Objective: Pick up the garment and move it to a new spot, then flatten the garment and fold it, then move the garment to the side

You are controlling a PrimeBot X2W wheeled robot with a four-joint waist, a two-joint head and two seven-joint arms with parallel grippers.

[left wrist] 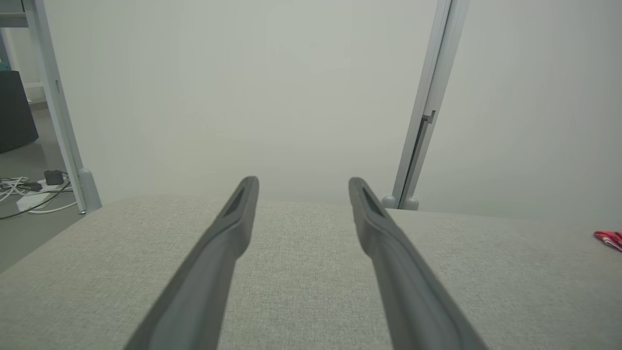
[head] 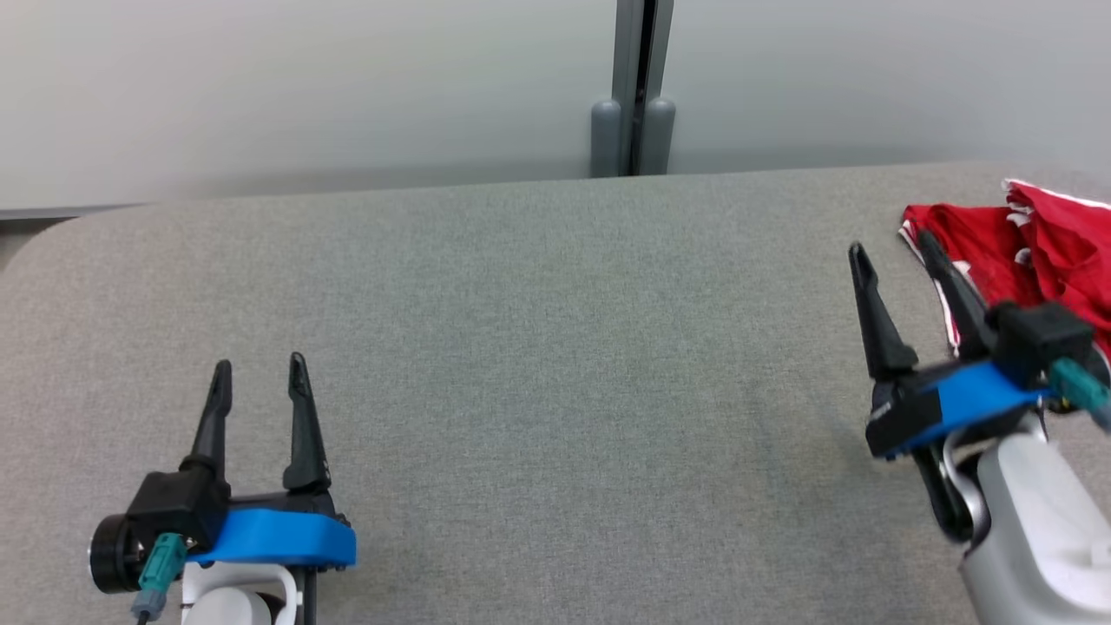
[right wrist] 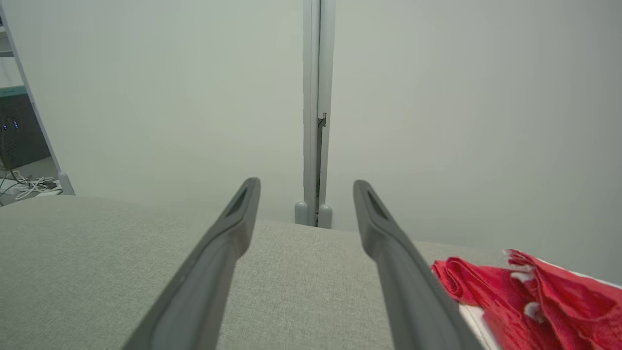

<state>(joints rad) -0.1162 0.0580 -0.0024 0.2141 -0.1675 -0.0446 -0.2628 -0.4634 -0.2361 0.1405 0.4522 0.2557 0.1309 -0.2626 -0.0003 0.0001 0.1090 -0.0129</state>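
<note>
A crumpled red garment (head: 1033, 252) with white trim lies at the far right of the grey fabric table (head: 538, 347). In the right wrist view the garment (right wrist: 529, 296) sits to the right of that gripper's fingers, and a sliver of the garment (left wrist: 610, 238) shows at the right edge of the left wrist view. My right gripper (head: 894, 247) hovers open just left of the garment, its right finger overlapping the cloth's edge in the head view; whether it touches is unclear. My left gripper (head: 260, 369) stands open over the table at the lower left, holding nothing.
Pale partition walls with a grey post (head: 638, 87) rise behind the table's far edge. The table's left corner is rounded (head: 35, 243). Cables and a power strip (left wrist: 29, 192) lie on the floor beyond the left edge.
</note>
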